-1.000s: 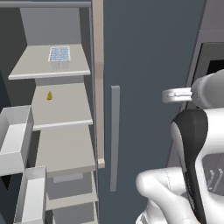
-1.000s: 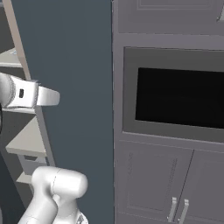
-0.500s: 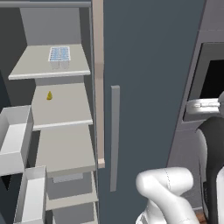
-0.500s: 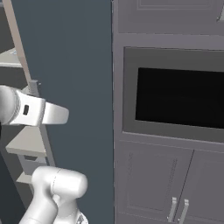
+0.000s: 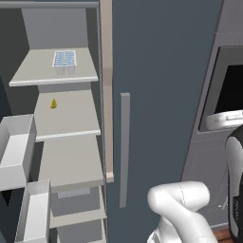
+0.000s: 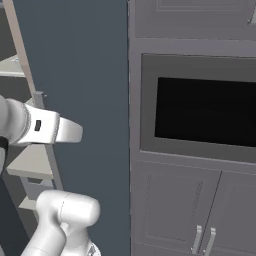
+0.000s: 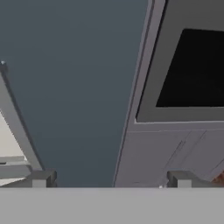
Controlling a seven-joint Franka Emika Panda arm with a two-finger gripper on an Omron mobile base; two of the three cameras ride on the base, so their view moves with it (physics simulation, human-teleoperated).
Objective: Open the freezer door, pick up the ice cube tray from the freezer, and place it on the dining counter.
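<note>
We note a glossy white arm (image 5: pixel 182 209) of rounded, tubular segments with a bulbous elbow housing. A dark band edges 1 link at the right of the left base view. The forearm link (image 6: pixel 47 127) tapers and carries 1 small dark marking.

The pale blue gridded ice cube tray (image 5: pixel 64 59) lies flat on the open freezer (image 5: pixel 61 142)'s top shelf.

Plain slate door (image 5: pixel 161 95): matt, smooth, painted look, no sheen. Its bar handle (image 5: pixel 124 149): flat grey, dull metal look. Freezer (image 5: pixel 61 142) shelves: pale grey, smooth, plastic-like. Ice cube tray (image 5: pixel 64 59): pale blue-white plastic. Wall oven (image 6: pixel 205 107) window: black, smooth, glass-like. Lower cabinet doors (image 6: pixel 192 210): grey, matt.
</note>
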